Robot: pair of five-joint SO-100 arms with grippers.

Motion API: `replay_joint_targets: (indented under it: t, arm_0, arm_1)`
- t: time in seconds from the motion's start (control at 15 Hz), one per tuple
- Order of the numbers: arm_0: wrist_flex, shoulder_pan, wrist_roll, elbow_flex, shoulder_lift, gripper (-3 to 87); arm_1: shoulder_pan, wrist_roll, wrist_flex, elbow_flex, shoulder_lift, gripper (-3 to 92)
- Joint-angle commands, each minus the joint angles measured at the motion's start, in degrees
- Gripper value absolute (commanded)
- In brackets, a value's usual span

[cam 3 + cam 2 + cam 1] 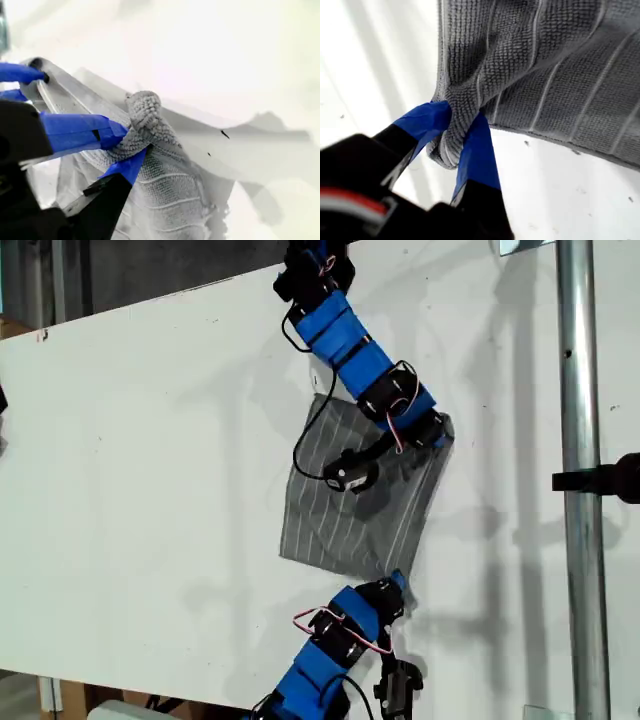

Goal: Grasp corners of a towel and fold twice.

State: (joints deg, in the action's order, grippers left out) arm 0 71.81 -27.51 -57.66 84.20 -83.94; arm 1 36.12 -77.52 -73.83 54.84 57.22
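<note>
The first gripper (395, 585) meets the towel (340, 520) at its lower corner on the exterior view's right, and the second gripper (438, 432) meets its upper corner on that side, the cloth lying on the white table (150, 490). In the first wrist view, blue-taped jaws are clenched on a bunched corner (451, 135). In the second wrist view, the jaws pinch another raised corner (144, 112).
</note>
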Motion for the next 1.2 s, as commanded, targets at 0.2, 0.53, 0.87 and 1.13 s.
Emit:
replay_joint_targets:
  t: [0.2,0.53,0.87,1.13]
  arm_0:
    - [2.5,18.8,10.1,7.6,-8.7,-3.2]
    - [3.3,45.2,27.7,4.9,-6.4,-3.1]
    - [8.5,50.6,34.5,-8.3,-1.8,-3.0]
    - [5.6,41.9,25.5,-0.3,1.8,-2.3]
  arm_1:
    - [-12.7,0.0,-17.6,13.2,17.2,-0.2]
    - [-34.5,2.8,-25.7,35.2,32.2,-0.2]
    - [-42.1,12.6,-25.0,36.4,42.5,-0.3]
    - [-31.8,6.6,-16.3,39.6,32.5,-0.3]
